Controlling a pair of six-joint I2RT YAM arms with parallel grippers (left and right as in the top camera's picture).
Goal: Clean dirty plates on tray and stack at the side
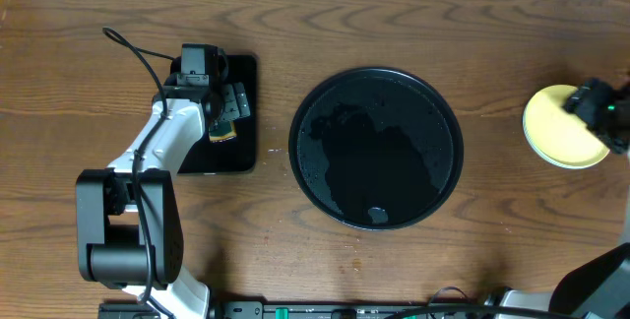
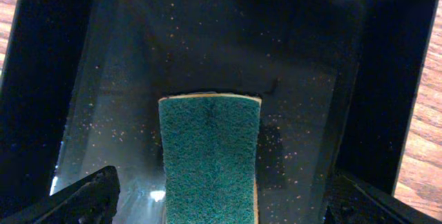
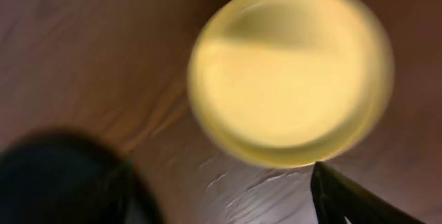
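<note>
The round black tray (image 1: 376, 148) lies mid-table, wet, with no plate on it; its dark edge shows in the right wrist view (image 3: 48, 179). The pale yellow plate (image 1: 559, 132) sits on the wood at the far right, blurred in the right wrist view (image 3: 290, 68). No mint-green plate can be made out. My right gripper (image 1: 598, 110) hovers over the yellow plate's far-right side, open and empty (image 3: 222, 165). My left gripper (image 1: 219, 110) is open (image 2: 224, 177) over a green sponge (image 2: 209, 155), its fingers well clear of the sponge's sides.
The sponge (image 1: 224, 133) lies in a small rectangular black tray (image 1: 241, 154) at the left, whose wet, speckled floor fills the left wrist view (image 2: 207, 44). Bare wooden table lies between the two trays and around the plate.
</note>
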